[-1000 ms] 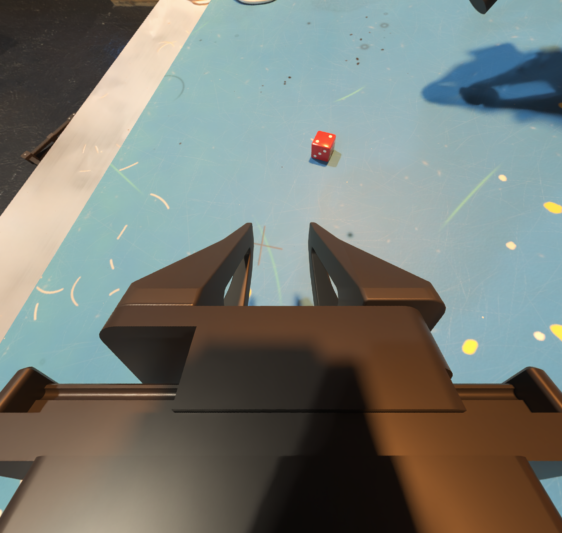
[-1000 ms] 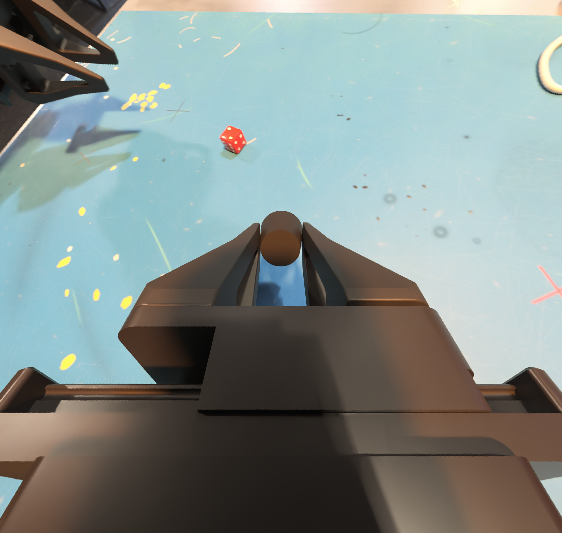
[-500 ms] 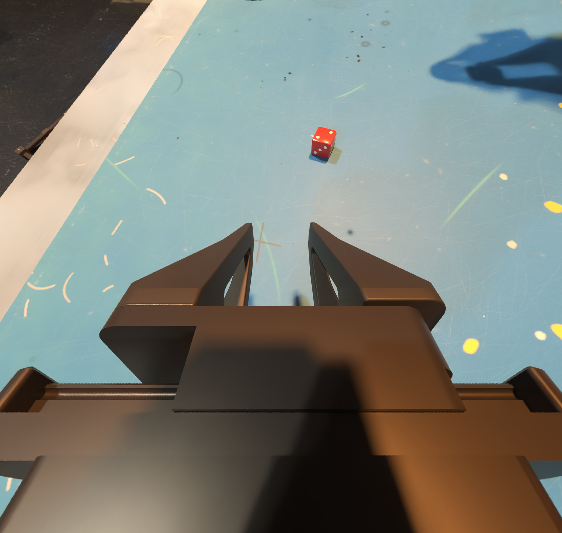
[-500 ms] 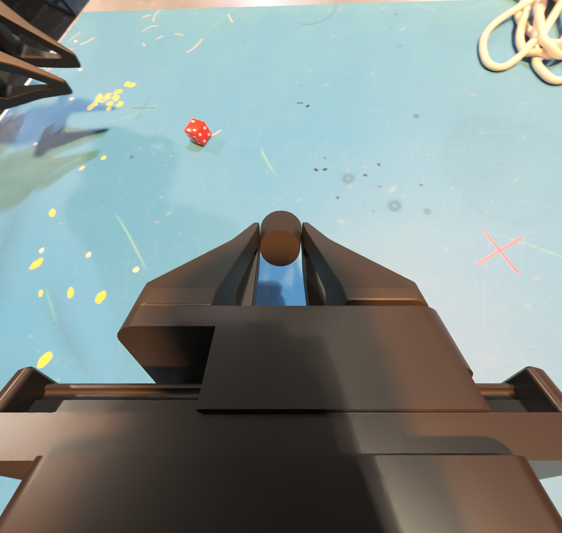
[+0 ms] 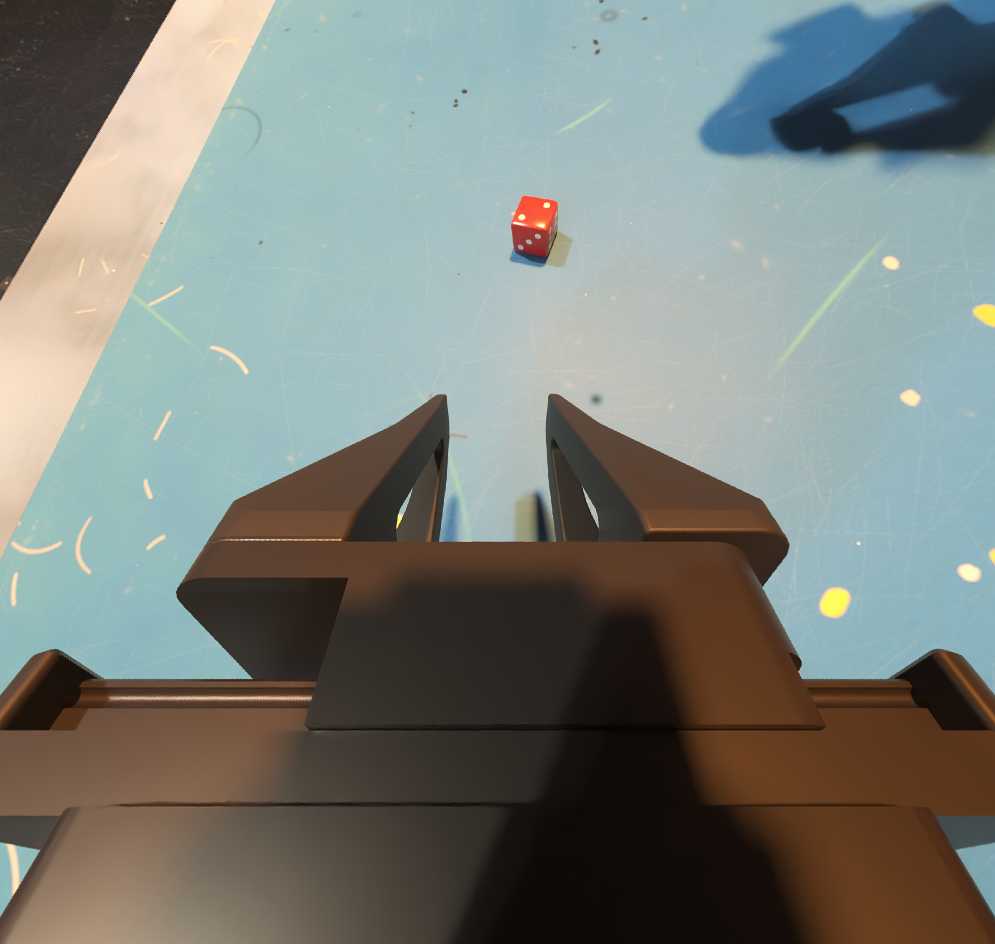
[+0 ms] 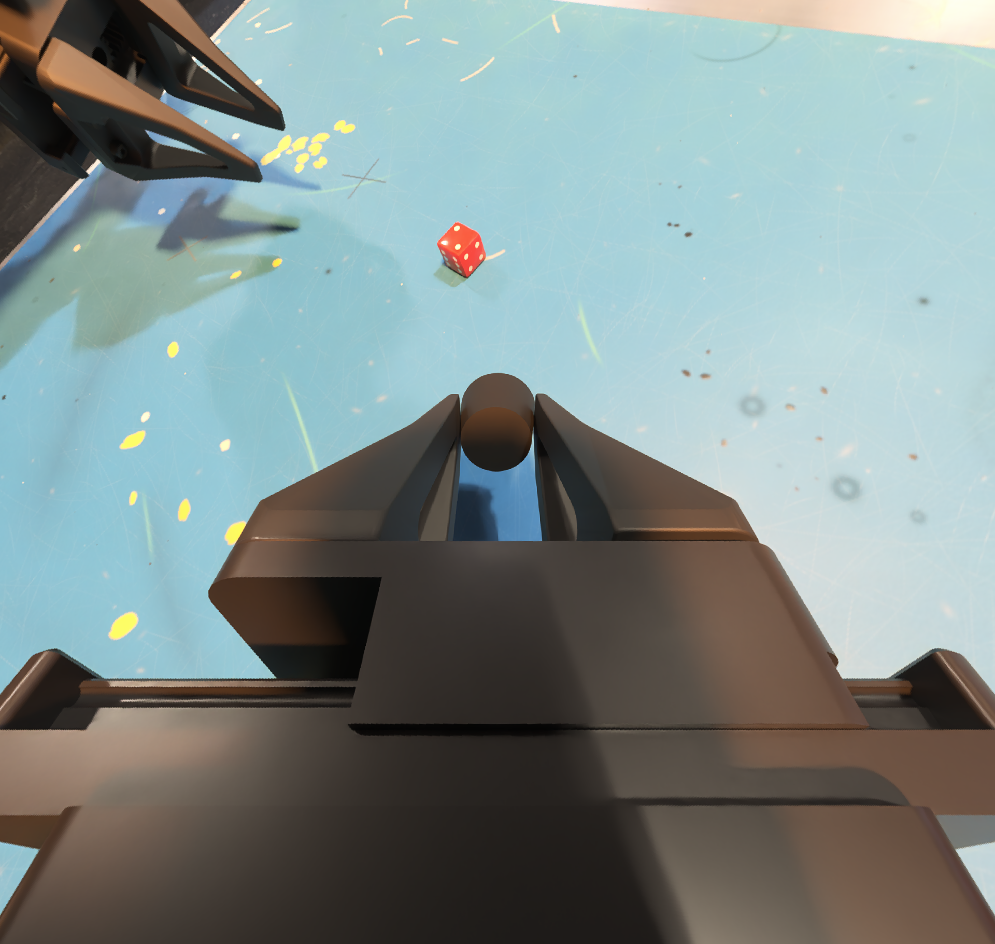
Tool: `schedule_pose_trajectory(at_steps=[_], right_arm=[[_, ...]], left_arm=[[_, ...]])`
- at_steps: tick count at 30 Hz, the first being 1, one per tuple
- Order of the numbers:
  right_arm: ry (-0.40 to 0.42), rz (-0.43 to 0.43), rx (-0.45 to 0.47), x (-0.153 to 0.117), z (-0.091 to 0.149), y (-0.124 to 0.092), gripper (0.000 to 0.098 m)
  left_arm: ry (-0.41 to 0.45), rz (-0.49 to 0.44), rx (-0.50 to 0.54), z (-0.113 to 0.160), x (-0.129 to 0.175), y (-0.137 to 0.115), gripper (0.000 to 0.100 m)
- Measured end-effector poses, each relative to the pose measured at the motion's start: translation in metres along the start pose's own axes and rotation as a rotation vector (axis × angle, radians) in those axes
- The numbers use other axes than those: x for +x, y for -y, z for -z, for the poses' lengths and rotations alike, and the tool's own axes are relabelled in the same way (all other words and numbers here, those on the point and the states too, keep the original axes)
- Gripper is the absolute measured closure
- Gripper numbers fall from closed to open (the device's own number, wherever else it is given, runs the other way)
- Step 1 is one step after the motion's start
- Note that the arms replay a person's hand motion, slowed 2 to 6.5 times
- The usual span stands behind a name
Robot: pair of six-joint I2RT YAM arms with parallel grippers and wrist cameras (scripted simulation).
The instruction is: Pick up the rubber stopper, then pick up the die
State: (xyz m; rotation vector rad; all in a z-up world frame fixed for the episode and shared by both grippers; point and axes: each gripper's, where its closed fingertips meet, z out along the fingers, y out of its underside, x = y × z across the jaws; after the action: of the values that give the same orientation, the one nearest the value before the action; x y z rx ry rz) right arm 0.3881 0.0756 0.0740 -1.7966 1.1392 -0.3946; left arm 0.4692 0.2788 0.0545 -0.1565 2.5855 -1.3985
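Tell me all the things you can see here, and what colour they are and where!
die: one, red with white dots, sitting alone on the table ahead of the left tool.
rubber stopper: one, dark brown, round, pinched between the right tool's fingers, up off the table.
table: one, light blue top with scratches, yellow spots and dark specks; a pale silvery strip runs along its edge.
floor: dark, beyond the table's edge.
left tool: one, dark brown, fingers apart and holding nothing, pointed toward the die.
right tool: one, dark brown, closed on the rubber stopper.
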Motion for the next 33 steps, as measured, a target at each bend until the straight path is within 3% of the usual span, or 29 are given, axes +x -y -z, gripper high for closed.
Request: schedule_pose_trajectory(at_steps=[13, 21, 28, 33], right_arm=[[0.04, 0.045, 0.092, 0.001, -0.011, 0.032, 0.0749], [0.039, 0.016, 0.109, 0.01, -0.016, 0.021, 0.0749], [0.051, -0.01, 0.115, 0.013, -0.016, 0.009, 0.0749], [0.058, -0.022, 0.121, 0.014, -0.014, 0.006, 0.0749]], left_arm=[[0.005, -0.066, -0.014, -0.009, 0.006, 0.009, 0.07], [-0.108, -0.148, -0.017, -0.031, 0.026, 0.035, 0.069], [-0.135, -0.279, -0.207, -0.068, 0.023, 0.036, 0.065], [-0.156, -0.314, -0.349, -0.089, 0.014, 0.033, 0.065]])
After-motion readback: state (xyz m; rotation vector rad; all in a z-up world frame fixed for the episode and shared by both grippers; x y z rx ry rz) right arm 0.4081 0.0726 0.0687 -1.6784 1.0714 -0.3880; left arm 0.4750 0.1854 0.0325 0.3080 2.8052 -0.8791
